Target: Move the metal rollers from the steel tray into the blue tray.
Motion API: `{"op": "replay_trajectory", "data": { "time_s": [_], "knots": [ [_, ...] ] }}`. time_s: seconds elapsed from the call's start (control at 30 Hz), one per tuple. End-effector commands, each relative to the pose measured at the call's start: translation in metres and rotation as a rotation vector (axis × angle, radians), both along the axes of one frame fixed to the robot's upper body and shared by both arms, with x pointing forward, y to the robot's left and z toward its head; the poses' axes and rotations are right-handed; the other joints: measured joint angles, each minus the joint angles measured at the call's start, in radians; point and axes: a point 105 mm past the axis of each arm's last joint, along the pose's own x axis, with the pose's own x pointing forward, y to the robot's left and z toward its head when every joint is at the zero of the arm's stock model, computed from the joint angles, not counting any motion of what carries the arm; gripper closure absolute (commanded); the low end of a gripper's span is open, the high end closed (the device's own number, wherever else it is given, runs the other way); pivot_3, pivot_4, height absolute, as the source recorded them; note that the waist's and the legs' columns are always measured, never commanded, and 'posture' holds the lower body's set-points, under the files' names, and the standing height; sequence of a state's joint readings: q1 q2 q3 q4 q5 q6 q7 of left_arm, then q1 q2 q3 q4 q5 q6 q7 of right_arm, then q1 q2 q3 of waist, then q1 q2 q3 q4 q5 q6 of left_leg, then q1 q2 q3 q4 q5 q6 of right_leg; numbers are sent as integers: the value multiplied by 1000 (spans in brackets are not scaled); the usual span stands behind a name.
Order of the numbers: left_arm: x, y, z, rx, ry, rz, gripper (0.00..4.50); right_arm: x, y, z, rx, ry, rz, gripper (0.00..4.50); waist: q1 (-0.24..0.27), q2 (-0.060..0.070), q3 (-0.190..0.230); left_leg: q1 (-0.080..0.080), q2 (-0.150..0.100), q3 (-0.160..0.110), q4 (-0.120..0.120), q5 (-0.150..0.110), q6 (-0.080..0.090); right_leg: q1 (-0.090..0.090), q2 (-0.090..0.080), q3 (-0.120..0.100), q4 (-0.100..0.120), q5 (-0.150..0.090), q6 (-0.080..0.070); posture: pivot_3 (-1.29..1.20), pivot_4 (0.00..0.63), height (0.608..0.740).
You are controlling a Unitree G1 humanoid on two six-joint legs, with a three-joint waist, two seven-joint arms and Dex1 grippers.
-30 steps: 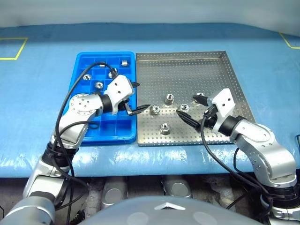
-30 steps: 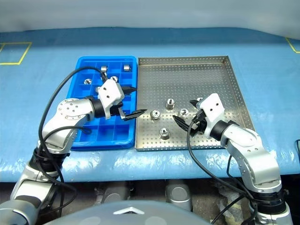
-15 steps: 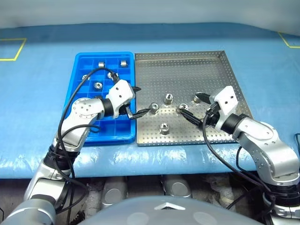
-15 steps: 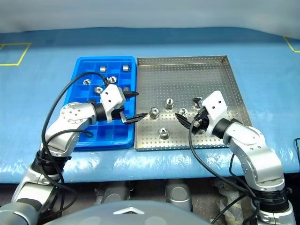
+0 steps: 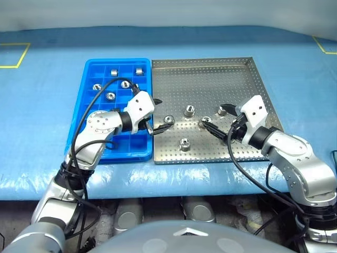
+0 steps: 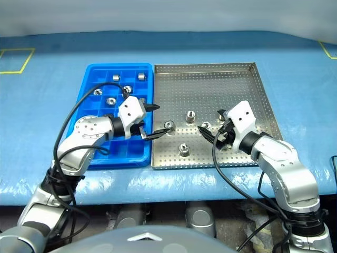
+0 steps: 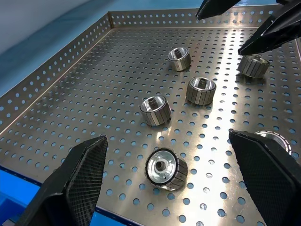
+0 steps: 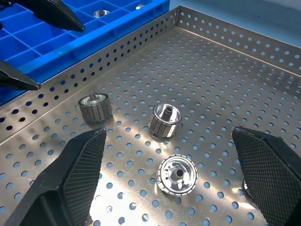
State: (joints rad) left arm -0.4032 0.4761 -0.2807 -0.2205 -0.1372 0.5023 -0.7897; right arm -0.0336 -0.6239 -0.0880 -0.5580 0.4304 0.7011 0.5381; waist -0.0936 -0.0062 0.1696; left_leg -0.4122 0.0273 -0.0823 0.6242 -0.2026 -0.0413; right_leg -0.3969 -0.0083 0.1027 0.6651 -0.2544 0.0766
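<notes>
Gleaming roller (image 7: 165,168) between open jaws

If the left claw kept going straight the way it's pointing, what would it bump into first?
Probably the metal roller lying between the open left claw's fingers on the steel tray. Depth is hard to judge, so it might pass just over it.

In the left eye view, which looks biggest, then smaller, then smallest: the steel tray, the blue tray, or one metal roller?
1. The steel tray looks biggest.
2. The blue tray comes next, and it is narrower.
3. The metal roller at the steel tray's near edge looks by far the smallest.
</notes>
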Motion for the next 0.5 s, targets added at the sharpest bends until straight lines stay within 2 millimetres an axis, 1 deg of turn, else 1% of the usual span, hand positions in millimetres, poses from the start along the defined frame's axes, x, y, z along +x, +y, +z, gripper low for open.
{"op": "replay_trajectory", "data": {
  "time_s": [0.03, 0.17, 0.27, 0.4, 0.5],
  "knots": [
    [5, -9, 2, 56, -20, -17, 0, 1, 0, 9, -3, -48, -1, 12, 0, 0, 0, 0, 0, 0, 0, 0, 0, 0, 0, 0, 0, 0, 0, -113, 150, 740],
    [12, -21, 0, 165, -49, -69, 0, 2, 2, 9, -2, -55, -1, 12, 0, 0, 0, 0, 0, 0, 1, 0, 0, 0, 0, 0, 0, 0, 1, -118, 150, 740],
    [12, -30, -3, 218, -51, -130, 0, 3, 4, 9, 0, -60, -2, 12, -3, 0, 0, 0, 0, 0, 1, 0, 0, 0, 0, 0, 0, 0, 1, -129, 150, 740],
    [19, -28, -20, 347, -40, -127, 0, 2, 3, 8, 3, -70, -19, 12, -10, 0, 0, 0, 0, 1, 1, 0, 1, 0, 0, 1, 0, 0, 1, -152, 150, 740],
    [19, -26, -33, 409, -10, -127, 0, -1, 2, 7, 5, -73, -31, 12, -16, 0, 0, 0, 0, 1, 1, -1, 1, 0, 0, 1, 0, 0, 1, -157, 150, 740]
  ]
}}
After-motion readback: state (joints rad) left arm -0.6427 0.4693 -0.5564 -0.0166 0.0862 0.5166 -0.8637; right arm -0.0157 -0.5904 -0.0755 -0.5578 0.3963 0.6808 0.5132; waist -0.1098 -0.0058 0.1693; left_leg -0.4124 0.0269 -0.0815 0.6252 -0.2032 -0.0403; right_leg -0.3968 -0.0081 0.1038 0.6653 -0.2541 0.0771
